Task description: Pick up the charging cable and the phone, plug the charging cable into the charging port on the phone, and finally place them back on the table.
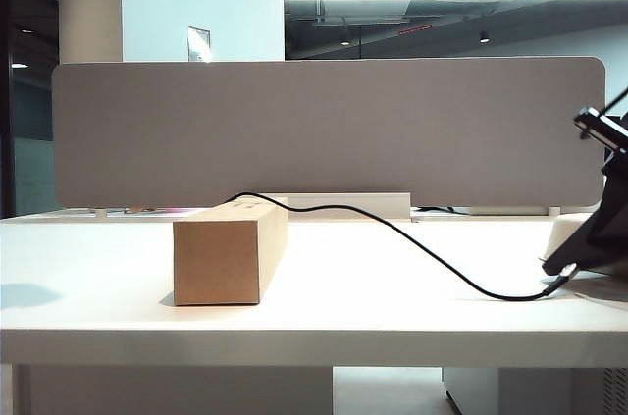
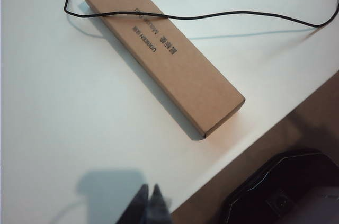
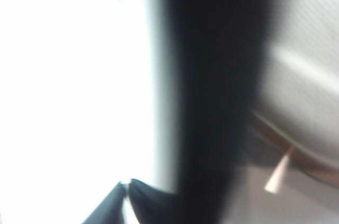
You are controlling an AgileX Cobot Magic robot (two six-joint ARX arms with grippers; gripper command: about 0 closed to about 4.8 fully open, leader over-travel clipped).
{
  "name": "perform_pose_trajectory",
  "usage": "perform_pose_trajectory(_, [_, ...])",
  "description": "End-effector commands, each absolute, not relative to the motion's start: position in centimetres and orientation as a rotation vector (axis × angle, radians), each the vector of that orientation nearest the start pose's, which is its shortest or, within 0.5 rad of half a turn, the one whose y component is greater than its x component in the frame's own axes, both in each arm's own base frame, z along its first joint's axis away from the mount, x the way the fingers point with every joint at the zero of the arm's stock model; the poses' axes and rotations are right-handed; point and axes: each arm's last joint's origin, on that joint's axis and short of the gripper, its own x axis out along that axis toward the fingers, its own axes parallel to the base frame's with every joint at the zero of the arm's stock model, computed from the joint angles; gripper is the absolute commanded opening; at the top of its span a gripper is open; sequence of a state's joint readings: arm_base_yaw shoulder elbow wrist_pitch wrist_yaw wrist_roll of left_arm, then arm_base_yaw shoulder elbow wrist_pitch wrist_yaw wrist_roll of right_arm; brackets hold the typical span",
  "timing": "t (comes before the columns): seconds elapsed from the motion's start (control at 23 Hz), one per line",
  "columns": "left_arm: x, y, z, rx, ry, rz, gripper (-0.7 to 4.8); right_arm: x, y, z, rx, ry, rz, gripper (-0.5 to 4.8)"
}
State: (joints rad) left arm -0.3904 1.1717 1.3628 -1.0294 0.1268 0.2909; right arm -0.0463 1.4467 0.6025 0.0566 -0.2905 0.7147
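Observation:
The black charging cable [image 1: 432, 253] runs from behind the cardboard box over the white table [image 1: 98, 268] to the right edge of the exterior view. There its end meets the lower end of a tilted black slab, the phone [image 1: 586, 236]; the charging port itself is too small to make out. My right arm [image 1: 601, 130] hangs just above it. In the right wrist view the phone [image 3: 217, 91] is a broad dark blur beside my right gripper [image 3: 127, 184], whose tips stand close together. My left gripper [image 2: 149, 189] is shut and empty, high over the table's front edge, with the charging cable [image 2: 212, 16] far from it.
A brown cardboard box [image 1: 231, 250] lies left of centre with the cable draped over it. A grey fabric divider [image 1: 324, 130] closes off the back. A white object [image 1: 567, 231] sits behind the phone. Below the table's edge is a black object [image 2: 286, 192].

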Motion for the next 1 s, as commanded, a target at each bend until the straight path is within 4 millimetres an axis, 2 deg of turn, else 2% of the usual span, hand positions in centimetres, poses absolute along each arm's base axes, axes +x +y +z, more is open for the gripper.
perform_pose_trajectory(0.04, [18.9,-8.2,38.7,0.364,0.718,-0.6,-0.06,26.2,-0.4,15.5,0.804,0.843,-0.068,1.54])
perform_pose_trajectory(0.09, [18.8,-8.1,38.8,0.364,0.714,-0.6,-0.06,26.1,-0.4,15.5,0.804,0.848,-0.07,1.65])
perform_pose_trajectory(0.13, [18.6,-8.1,38.9,0.364,0.711,-0.599,-0.06,26.1,-0.4,15.4,0.805,0.858,-0.074,2.17])
perform_pose_trajectory(0.3, [18.2,-7.9,39.0,0.363,0.705,-0.599,-0.06,25.8,-0.4,15.1,0.806,0.899,-0.091,2.75])
perform_pose_trajectory(0.61, [17.7,-7.7,39.4,0.362,0.687,-0.598,-0.06,25.0,-0.3,15.3,0.805,0.955,-0.102,3.21])
perform_pose_trajectory(0.78, [17.4,-7.6,39.4,0.357,0.673,-0.603,-0.06,24.0,-0.3,17.5,0.801,0.896,-0.073,3.21])
perform_pose_trajectory(0.96, [16.8,-7.4,38.0,0.345,0.642,-0.598,-0.06,22.4,-0.2,20.2,0.703,0.803,-0.006,3.17])
perform_pose_trajectory(1.0, [16.6,-7.3,37.2,0.327,0.616,-0.59,-0.06,21.7,-0.1,21.2,0.64,0.757,0.024,2.95])
